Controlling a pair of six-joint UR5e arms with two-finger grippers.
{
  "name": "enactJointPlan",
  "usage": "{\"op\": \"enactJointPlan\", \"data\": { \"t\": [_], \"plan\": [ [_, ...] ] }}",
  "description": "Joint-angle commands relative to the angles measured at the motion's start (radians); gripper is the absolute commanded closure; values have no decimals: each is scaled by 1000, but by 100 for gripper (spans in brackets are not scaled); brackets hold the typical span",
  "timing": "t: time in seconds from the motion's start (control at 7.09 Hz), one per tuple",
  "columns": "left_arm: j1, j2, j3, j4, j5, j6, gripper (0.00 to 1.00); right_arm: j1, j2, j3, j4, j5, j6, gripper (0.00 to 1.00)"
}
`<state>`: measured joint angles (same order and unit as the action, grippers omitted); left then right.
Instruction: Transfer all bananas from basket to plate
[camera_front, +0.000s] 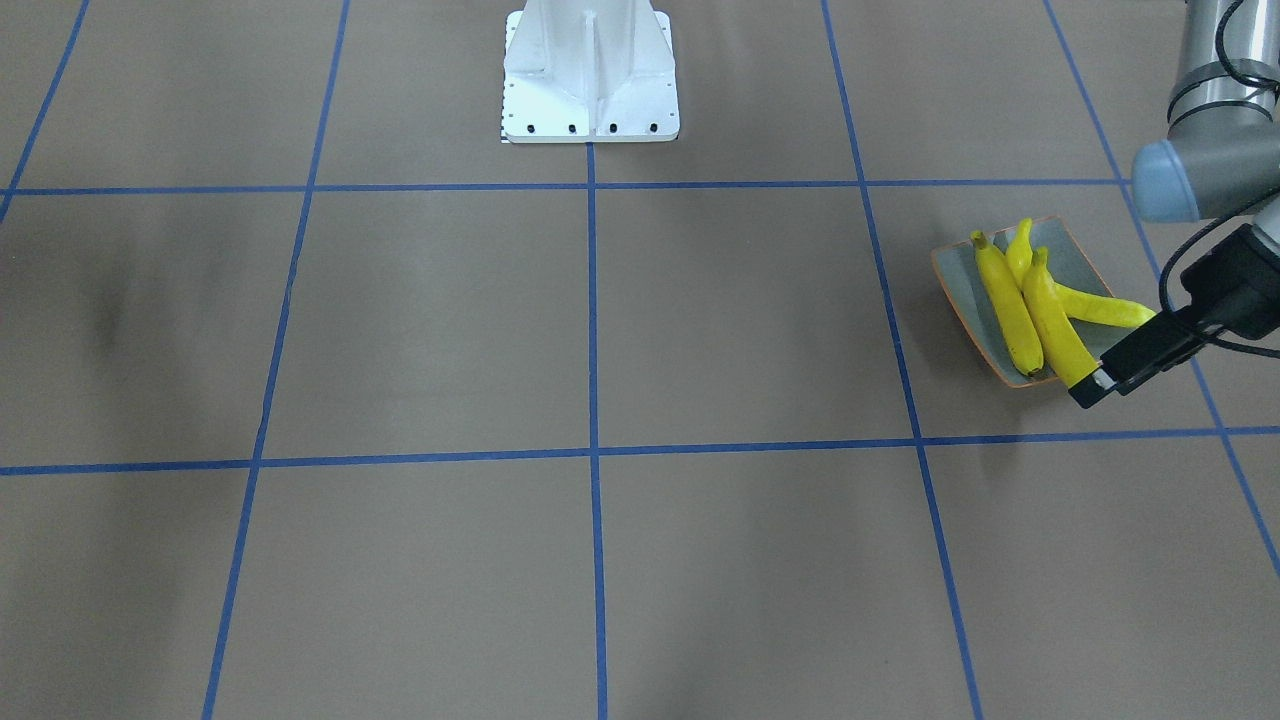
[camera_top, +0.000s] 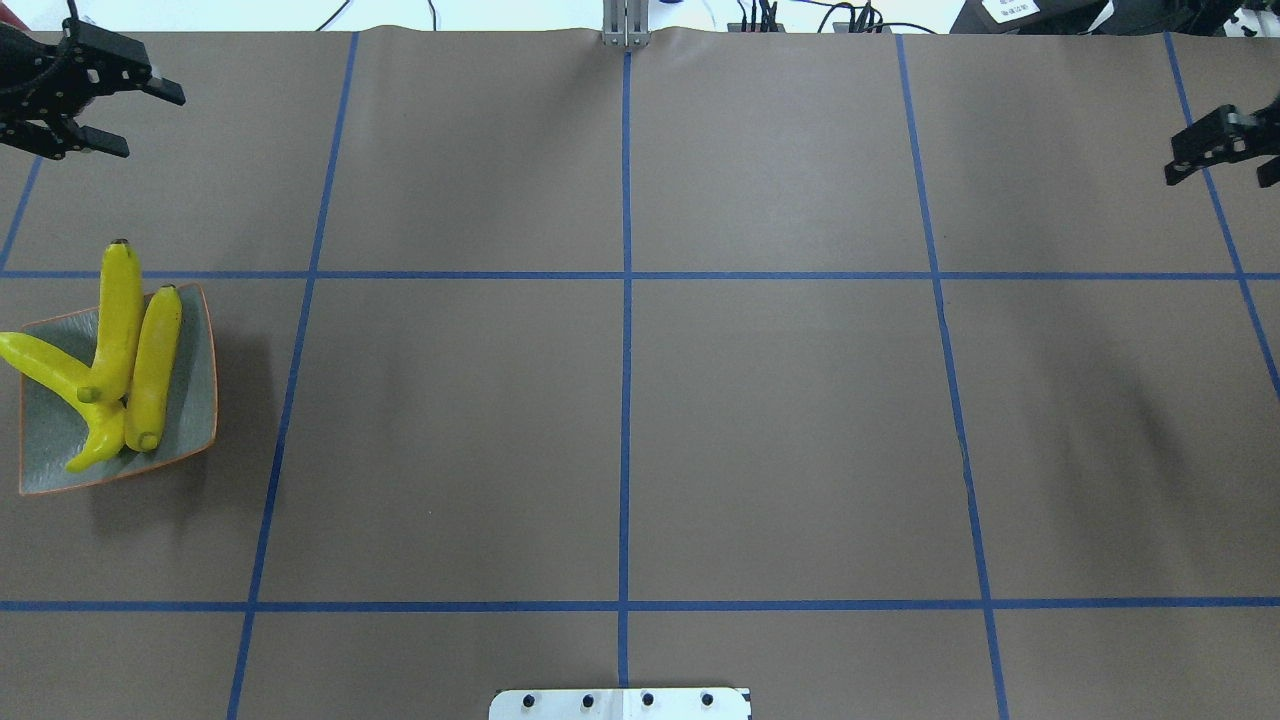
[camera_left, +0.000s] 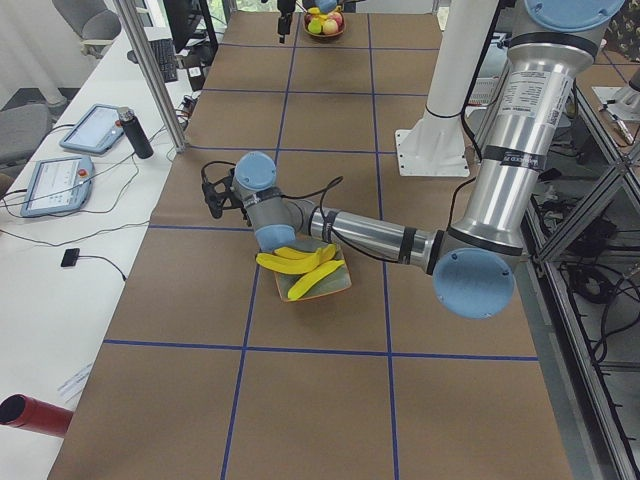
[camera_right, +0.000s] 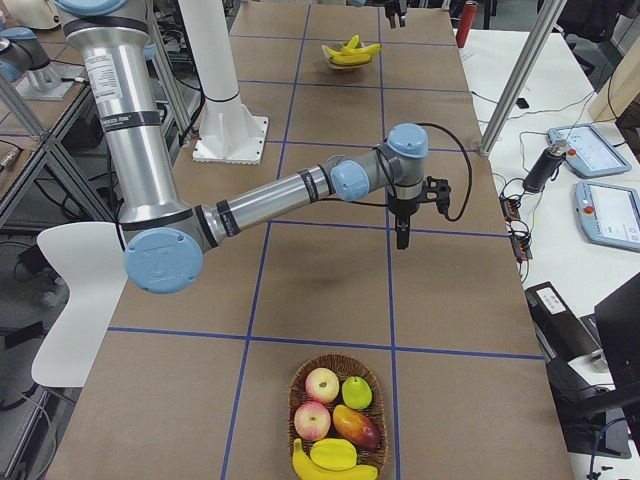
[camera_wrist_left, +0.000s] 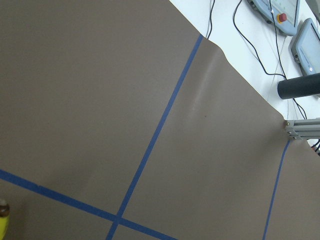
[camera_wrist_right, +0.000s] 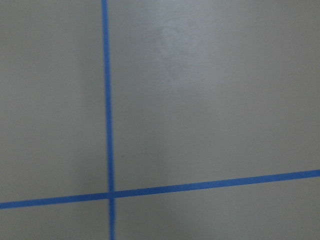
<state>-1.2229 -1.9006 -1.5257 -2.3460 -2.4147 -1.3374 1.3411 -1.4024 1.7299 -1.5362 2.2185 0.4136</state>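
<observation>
Three bananas (camera_top: 155, 365) are seen lying on the plate (camera_top: 197, 400). The left gripper (camera_top: 155, 125) and right gripper (camera_top: 1218, 168) are held spread, empty.

Bright even light, soft shadow beside the plate (camera_top: 195, 400), blurry right-wrist view.

Nothing can be read in any view. The left arm's tube (camera_left: 522, 100) carries a column of small dark print that is too fine to make out. The right arm's tube (camera_right: 113, 95) bears the same kind of print, equally illegible. A white label (camera_top: 1010, 8) at the far edge of the overhead view has dark lines of text too small to read. The pendant (camera_right: 607, 212) on the side desk has a lit screen, but no characters on it can be made out.
</observation>
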Motion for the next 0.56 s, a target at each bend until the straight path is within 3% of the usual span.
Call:
{"op": "enactJointPlan", "data": {
  "t": [0.0,0.14,0.42],
  "plan": [
    [34,-21,-22,40,0,35,0,183,-56,-132,1,-22,-392,0],
    [48,-21,-24,40,2,35,0,243,-53,-215,8,-60,-549,0],
    [71,-23,-28,37,3,35,0,282,-108,-271,15,-159,-683,0]
  ]
}}
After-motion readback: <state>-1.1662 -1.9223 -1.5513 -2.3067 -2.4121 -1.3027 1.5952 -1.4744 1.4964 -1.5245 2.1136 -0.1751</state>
